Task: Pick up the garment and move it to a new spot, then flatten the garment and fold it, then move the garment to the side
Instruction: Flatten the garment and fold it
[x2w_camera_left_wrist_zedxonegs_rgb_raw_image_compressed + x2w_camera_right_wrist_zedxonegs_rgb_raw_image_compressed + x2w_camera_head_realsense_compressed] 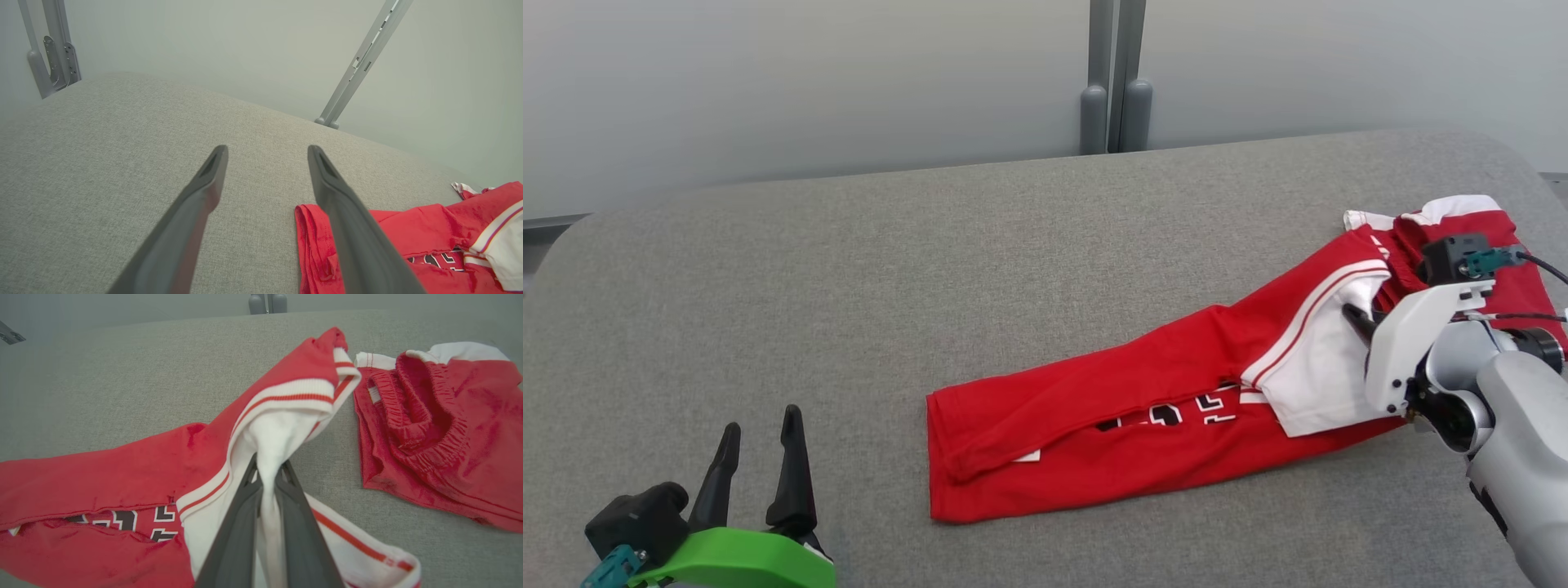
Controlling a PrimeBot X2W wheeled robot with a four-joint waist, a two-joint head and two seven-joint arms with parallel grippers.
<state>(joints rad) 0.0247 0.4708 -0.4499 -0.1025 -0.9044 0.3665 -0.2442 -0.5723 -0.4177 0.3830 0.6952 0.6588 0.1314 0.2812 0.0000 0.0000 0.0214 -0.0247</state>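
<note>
We see a grey table [849,269] spanning left to right. The red garment [1094,400] lies stretched over its right half, with the hem toward the near middle. Red shorts [1523,282] sit at the far right, just beside it. Our right gripper [269,473] is clenched on the garment's white sleeve [1315,367], cloth pinched between its fingers. Our left gripper [761,420] hovers near left, fingers spread, grasping nothing.

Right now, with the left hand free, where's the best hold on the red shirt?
Take the bottom hem of the red shirt, coming low from the robot's left: its edge lies flat facing the open left hand, opposite the white sleeve pinched by the right hand.
</note>
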